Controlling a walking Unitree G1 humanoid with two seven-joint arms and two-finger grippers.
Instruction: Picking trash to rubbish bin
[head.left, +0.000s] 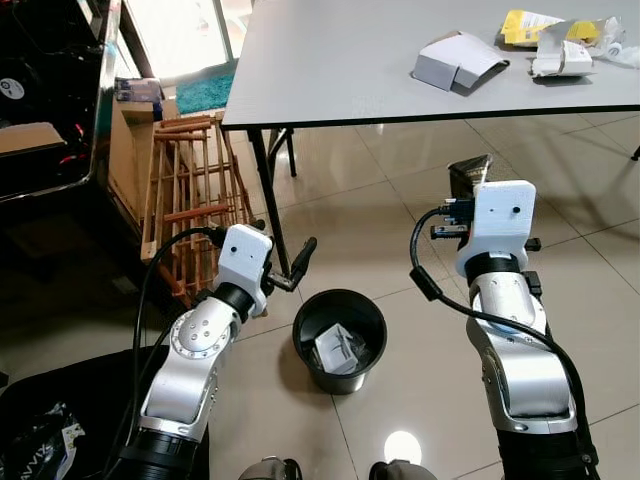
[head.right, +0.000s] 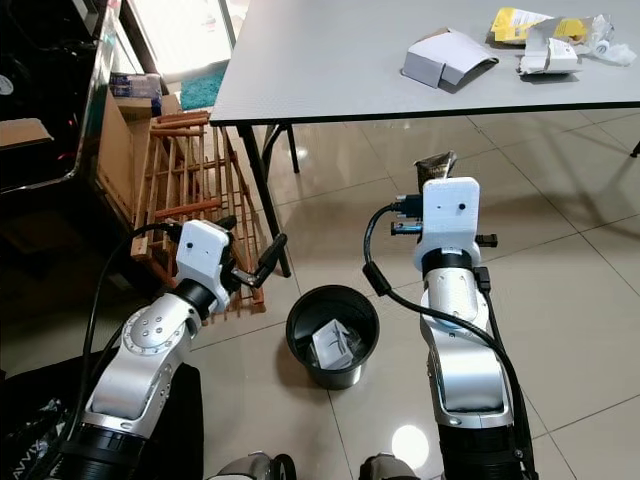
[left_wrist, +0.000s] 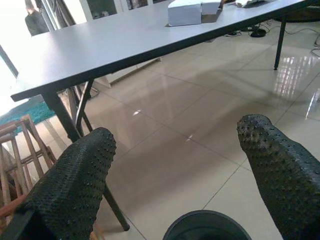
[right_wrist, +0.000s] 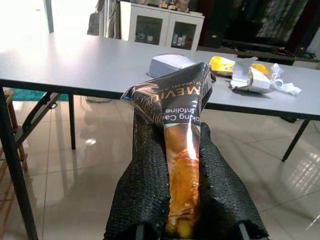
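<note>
My right gripper (head.left: 470, 178) is raised in front of the table edge, shut on a dark, glossy cigarette packet (right_wrist: 178, 145) that stands up between its fingers (right_wrist: 142, 175). A black rubbish bin (head.left: 340, 338) stands on the floor between my arms, with crumpled white paper inside. My left gripper (head.left: 298, 265) hovers open to the left of the bin, its fingers (left_wrist: 75, 185) holding nothing. More trash lies on the grey table (head.left: 330, 70): a white box (head.left: 456, 62), a yellow packet (head.left: 527, 27) and crumpled wrappers (head.left: 565, 55).
A wooden rack (head.left: 190, 190) and cardboard boxes (head.left: 130, 140) stand left of the table leg (head.left: 268, 195). A black bag (head.left: 50, 430) lies at my lower left. Shiny tiled floor spreads around the bin and under the table.
</note>
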